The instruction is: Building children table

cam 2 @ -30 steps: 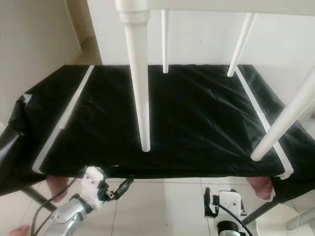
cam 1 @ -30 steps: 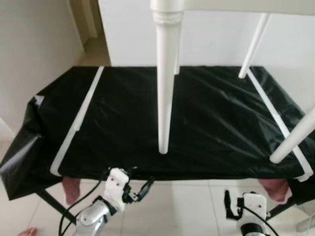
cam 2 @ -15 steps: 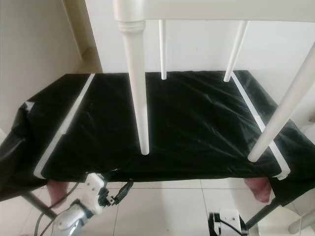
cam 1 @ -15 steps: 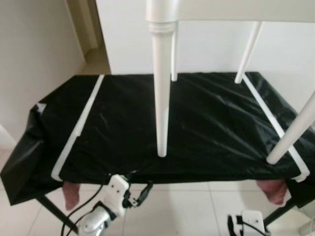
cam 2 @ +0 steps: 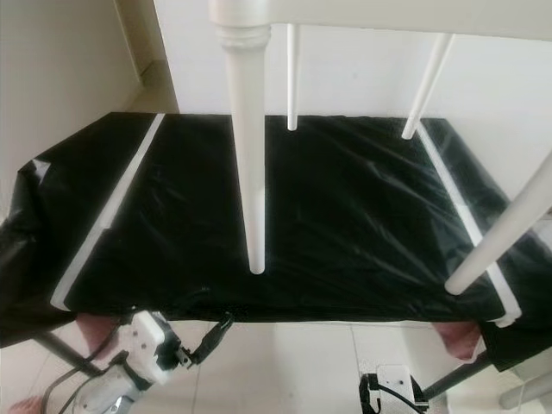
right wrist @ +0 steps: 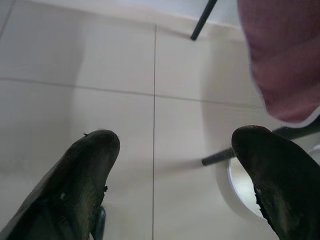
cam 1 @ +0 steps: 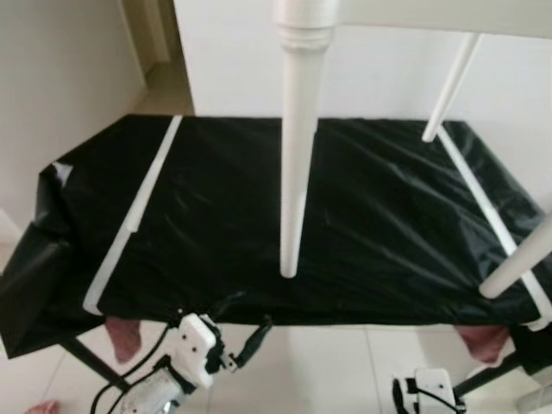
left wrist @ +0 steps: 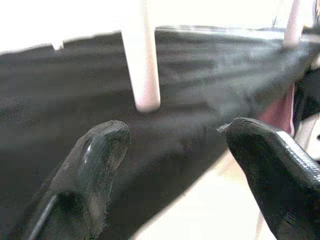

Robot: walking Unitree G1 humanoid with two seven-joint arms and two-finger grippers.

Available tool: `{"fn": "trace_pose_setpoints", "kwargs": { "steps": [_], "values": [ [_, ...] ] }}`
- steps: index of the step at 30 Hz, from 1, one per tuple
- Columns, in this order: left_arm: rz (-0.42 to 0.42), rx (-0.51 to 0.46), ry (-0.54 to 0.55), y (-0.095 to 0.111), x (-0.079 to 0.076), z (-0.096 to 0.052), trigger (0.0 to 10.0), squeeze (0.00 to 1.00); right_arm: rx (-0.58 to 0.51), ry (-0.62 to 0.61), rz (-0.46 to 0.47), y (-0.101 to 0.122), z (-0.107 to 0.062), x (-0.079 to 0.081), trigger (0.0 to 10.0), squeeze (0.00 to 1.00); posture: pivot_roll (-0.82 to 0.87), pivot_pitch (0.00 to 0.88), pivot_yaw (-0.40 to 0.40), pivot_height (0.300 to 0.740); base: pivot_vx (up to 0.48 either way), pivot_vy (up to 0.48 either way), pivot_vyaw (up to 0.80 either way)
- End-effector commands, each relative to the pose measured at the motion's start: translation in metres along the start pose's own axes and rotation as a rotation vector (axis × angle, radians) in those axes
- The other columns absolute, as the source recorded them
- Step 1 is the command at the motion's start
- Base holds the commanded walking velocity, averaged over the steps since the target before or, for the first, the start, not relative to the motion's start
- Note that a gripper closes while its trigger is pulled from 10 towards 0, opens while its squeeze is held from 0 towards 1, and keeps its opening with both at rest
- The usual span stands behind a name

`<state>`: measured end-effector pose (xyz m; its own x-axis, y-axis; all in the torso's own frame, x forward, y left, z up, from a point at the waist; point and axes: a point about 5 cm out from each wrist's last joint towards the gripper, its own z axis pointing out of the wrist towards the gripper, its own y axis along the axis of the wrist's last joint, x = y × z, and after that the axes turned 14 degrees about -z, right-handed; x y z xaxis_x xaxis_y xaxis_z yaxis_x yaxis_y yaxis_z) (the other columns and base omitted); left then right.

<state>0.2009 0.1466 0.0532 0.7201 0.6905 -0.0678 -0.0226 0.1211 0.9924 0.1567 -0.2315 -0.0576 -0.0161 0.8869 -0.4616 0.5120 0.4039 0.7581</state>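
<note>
A white children's table (cam 1: 431,13) stands over the black-covered work table (cam 1: 198,216), its tabletop at the upper edge of the eye views. Its turned near leg (cam 1: 296,155) points down at the black cover; whether the tip (left wrist: 146,102) touches it I cannot tell. Other white legs (cam 2: 423,86) reach down at the back and right (cam 1: 517,267). My left gripper (cam 1: 246,345) is open below the work table's front edge, left of the near leg, with nothing between its fingers (left wrist: 95,165). My right gripper (right wrist: 175,145) hangs open low at the right, over the floor tiles.
White tape strips (cam 1: 138,207) run along both sides of the black cover. Pink cloth (cam 1: 123,336) hangs under the front corners, one piece close to the right gripper (right wrist: 285,55). Black frame legs (right wrist: 202,20) stand on the tiled floor. A wall is on the left, a doorway behind.
The view has swayed, so the white table and black cover shift in frame. My left gripper sits higher and further left below the front edge. The right gripper has dropped lower.
</note>
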Motion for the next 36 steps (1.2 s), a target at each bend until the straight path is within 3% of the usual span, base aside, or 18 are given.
{"fn": "trace_pose_setpoints", "kwargs": {
  "steps": [1,6,9,11,14,20,22,25,28,31,33,35,36],
  "values": [
    [-0.004,0.06,-0.015,-0.011,-0.002,-0.009,10.0,0.0,0.021,0.007,-0.014,-0.005,-0.002,0.0,10.0,0.0,0.05,0.0,-0.018,0.74,0.0,0.0,0.0],
    [-0.008,0.116,-0.016,-0.021,-0.002,-0.015,10.0,0.0,0.031,0.014,-0.025,-0.006,-0.001,0.0,10.0,0.0,0.05,0.0,-0.02,0.74,0.0,0.0,0.0],
    [0.012,0.254,0.019,-0.045,0.006,-0.031,10.0,0.0,0.073,0.016,-0.055,-0.01,0.001,-0.002,10.0,0.0,0.03,0.0,-0.026,0.74,0.0,0.0,0.0],
    [0.01,0.286,0.032,-0.049,0.009,-0.034,10.0,0.0,0.084,0.012,-0.061,-0.012,0.001,-0.003,10.0,0.0,0.03,0.0,-0.026,0.74,0.0,0.0,0.0],
    [-0.077,0.378,0.16,-0.065,0.023,-0.044,10.0,0.0,0.145,0.003,-0.055,-0.019,0.0,-0.004,10.0,0.0,0.03,0.0,-0.026,0.74,0.0,0.0,0.0],
    [-0.084,0.43,0.214,-0.072,0.028,-0.048,10.0,0.0,0.188,0.011,-0.054,-0.026,-0.003,-0.003,10.0,0.0,0.03,0.0,-0.025,0.74,0.0,0.0,0.0],
    [-0.118,0.533,0.327,-0.088,0.031,-0.047,10.0,0.0,0.293,0.037,-0.018,-0.04,-0.011,0.003,10.0,0.0,0.03,0.0,-0.018,0.74,0.0,0.0,0.0],
    [-0.142,0.575,0.379,-0.094,0.031,-0.045,10.0,0.0,0.333,0.045,0.003,-0.045,-0.015,0.006,10.0,0.0,0.03,0.0,-0.018,0.74,0.0,0.0,0.0],
    [-0.184,0.74,0.533,-0.111,0.032,-0.045,10.0,0.0,0.394,0.062,0.025,-0.049,-0.017,0.015,10.0,0.0,0.02,0.0,-0.006,0.74,0.0,0.0,0.0],
    [-0.205,0.789,0.581,-0.116,0.031,-0.046,10.0,0.0,0.404,0.07,0.015,-0.047,-0.016,0.019,10.0,0.0,0.01,0.0,0.003,0.74,0.0,0.0,0.0],
    [-0.265,0.855,0.639,-0.123,0.027,-0.05,10.0,0.0,0.397,0.076,0.046,-0.041,-0.012,0.023,10.0,0.0,0.01,0.0,0.01,0.74,0.0,0.0,0.0],
    [-0.265,0.855,0.639,-0.123,0.027,-0.05,10.0,0.0,0.397,0.076,0.046,-0.041,-0.012,0.023,10.0,0.0,0.01,0.0,0.01,0.74,0.0,0.0,0.0],
    [-0.287,0.94,0.681,-0.129,0.022,-0.056,10.0,0.0,0.382,0.082,0.067,-0.035,-0.007,0.027,10.0,0.0,0.0,0.0,0.02,0.74,0.0,0.0,0.0]
  ]
}}
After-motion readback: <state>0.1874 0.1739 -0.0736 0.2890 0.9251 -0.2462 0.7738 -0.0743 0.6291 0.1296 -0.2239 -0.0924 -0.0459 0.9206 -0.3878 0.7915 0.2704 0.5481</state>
